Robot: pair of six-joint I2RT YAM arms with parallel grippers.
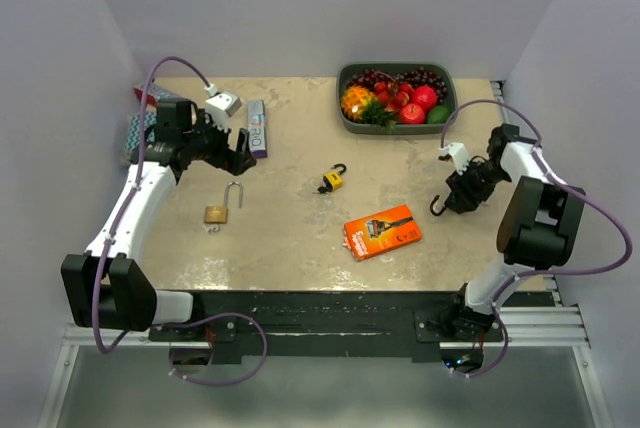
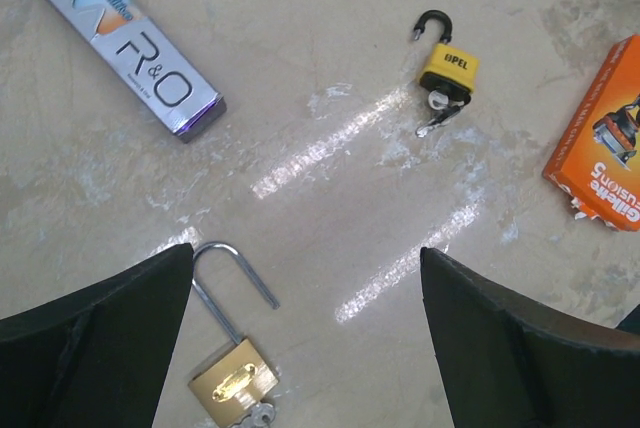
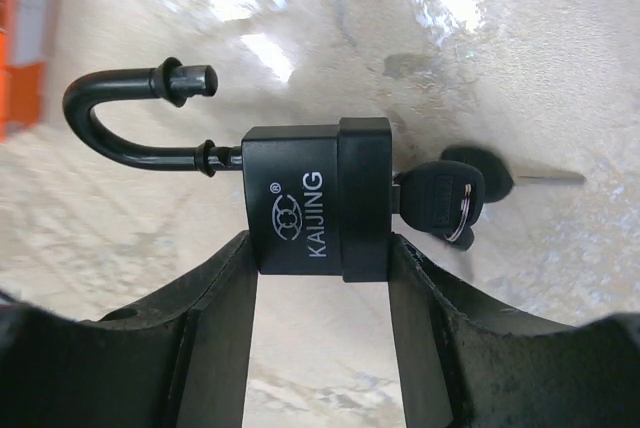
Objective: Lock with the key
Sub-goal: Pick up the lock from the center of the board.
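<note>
Closest thing in the right wrist view is the right claw (image 3: 320, 248) with its two fingers (image 3: 215, 338) sitting tight against either side of the black padlock (image 3: 318, 198), so I'd call that a grip on the body. The lock's long axis runs crosswise between the fingers: shackle (image 3: 130, 118) sticks out one way, key (image 3: 440, 198) the other. The shackle is popped open, its free end clear of the body, and the key sits in the bottom slot with a spare dangling off the ring. Can't tell if it's resting on the surface (image 3: 500, 48) or just off it. The left claw (image 2: 307, 253) is spread wide open, holding nothing, well apart on the far side, hovering over a brass padlock (image 2: 233, 380) with a yellow padlock (image 2: 447, 66) further out. So the right arm's clearly the nearer one; my guess is the shackle needs pushing in and the key turning.
</note>
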